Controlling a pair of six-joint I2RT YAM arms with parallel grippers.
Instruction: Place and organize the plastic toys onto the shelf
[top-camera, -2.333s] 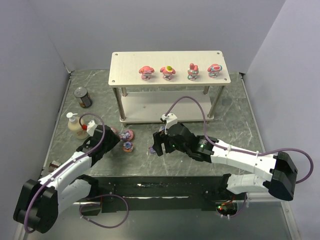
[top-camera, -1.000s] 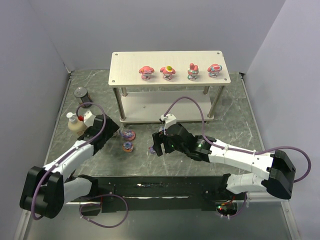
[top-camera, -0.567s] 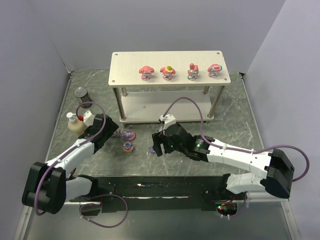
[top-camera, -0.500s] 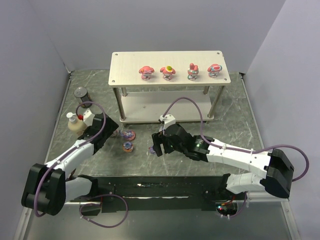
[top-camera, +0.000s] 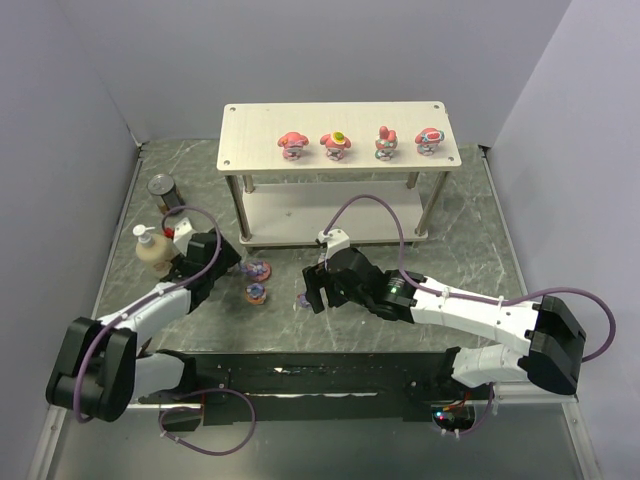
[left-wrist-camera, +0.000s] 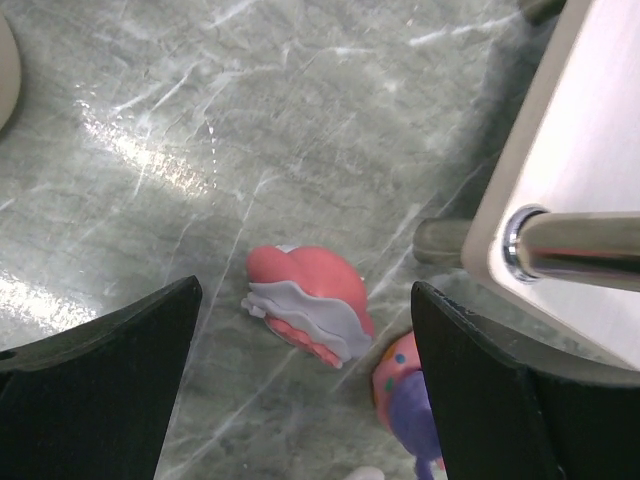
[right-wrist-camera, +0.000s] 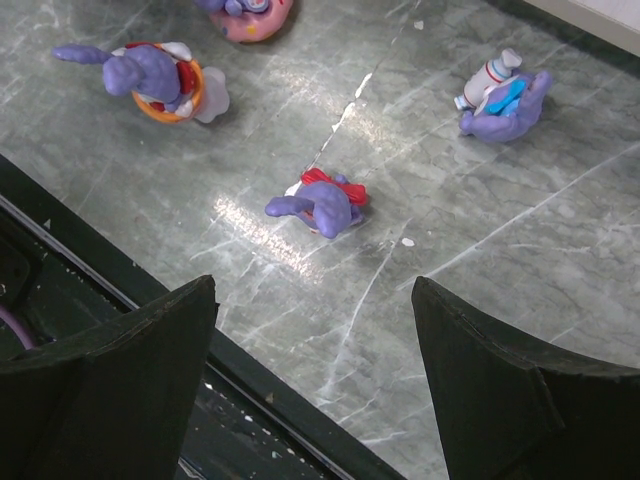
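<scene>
Four pink-hooded figurines (top-camera: 336, 144) stand upright in a row along the top board of the pale, silver-legged two-tier shelf (top-camera: 260, 125). On the table (top-camera: 460, 260) in front, a pink toy (left-wrist-camera: 308, 305) lies on its side by the shelf's corner. Three purple rabbit-eared figures lie toppled nearby: a red-bowed one (right-wrist-camera: 320, 207), an orange-ringed one (right-wrist-camera: 150, 75) and a third with a blue-and-white piece (right-wrist-camera: 500, 100).

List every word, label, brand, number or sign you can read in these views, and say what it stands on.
No text is readable in any view.
tin can: any label is too small to read.
pump bottle: no print legible.
purple toy holding a tube: coloured bands only, no words.
shelf: no lettering on the board.
</scene>
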